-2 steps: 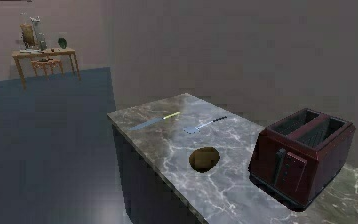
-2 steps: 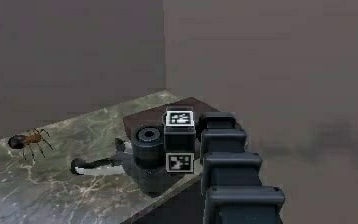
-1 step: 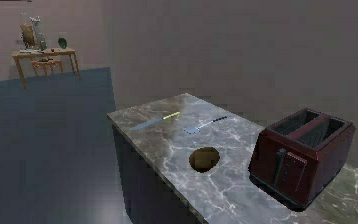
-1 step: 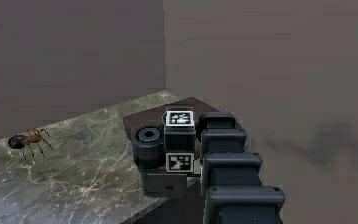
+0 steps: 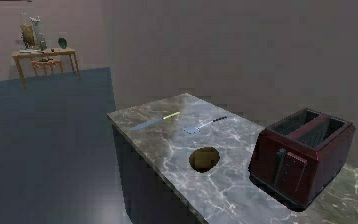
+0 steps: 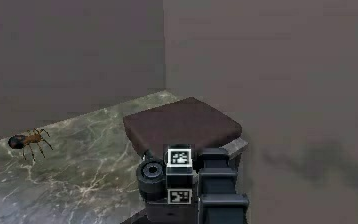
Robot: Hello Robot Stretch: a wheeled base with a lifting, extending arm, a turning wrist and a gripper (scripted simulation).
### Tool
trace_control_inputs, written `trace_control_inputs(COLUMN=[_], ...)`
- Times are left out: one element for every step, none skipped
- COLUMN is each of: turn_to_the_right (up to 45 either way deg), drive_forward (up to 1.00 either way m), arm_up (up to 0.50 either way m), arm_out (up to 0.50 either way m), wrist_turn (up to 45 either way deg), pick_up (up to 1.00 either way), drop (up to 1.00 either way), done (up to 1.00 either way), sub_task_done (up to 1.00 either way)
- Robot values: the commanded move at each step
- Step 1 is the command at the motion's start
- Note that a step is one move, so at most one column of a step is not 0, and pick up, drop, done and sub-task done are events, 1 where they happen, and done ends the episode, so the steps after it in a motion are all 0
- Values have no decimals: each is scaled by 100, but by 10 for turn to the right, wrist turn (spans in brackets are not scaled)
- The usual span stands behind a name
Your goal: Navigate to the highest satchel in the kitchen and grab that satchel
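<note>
At the forward view's far left, a small wooden side table (image 5: pixel 45 60) stands against the wall. The few things on it are too small to name. A grey-veined marble worktop (image 5: pixel 152 140) spreads from the middle and is cut off by the bottom and right edges. Two thin utensils lie on it, a yellowish sliver (image 5: pixel 168 116) and a bluish-grey sliver (image 5: pixel 207 124); both are too slight to tell what kind they are. Nearer the camera lies a brown round lump (image 5: pixel 203 158) that I cannot identify. Right of it stands a dark red two-slot toaster (image 5: pixel 299 155), near the picture's right edge.

At the arm side view's left, an orange-brown spider-shaped figure with a dark body (image 6: pixel 27 142) sits on the marble worktop. In the middle, a dark brown flat-topped block with rounded corners (image 6: pixel 182 122) lies near the worktop's far corner. It may be the satchel, but its details are too dim to be sure.

Its near edge is hidden behind the arm's end, where two white marker squares (image 6: pixel 178 157) stand with the dark end effector (image 6: pixel 150 180) just left of them. The fingers are lost against the dark body, so I cannot tell whether the end effector is released, clenched or grasping anything. I also cannot tell whether it touches the block. The dark arm bar (image 6: pixel 215 190) to the right is cut off by the bottom edge, with a plain grey wall (image 6: pixel 287 80) behind it.
</note>
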Motion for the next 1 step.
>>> trace_control_inputs(turn_to_the_right=[0], drive_forward=[0], arm_up=[0], arm_out=[0], wrist_turn=[0], pick_up=[100], drop=[0], done=[0], sub_task_done=[0])
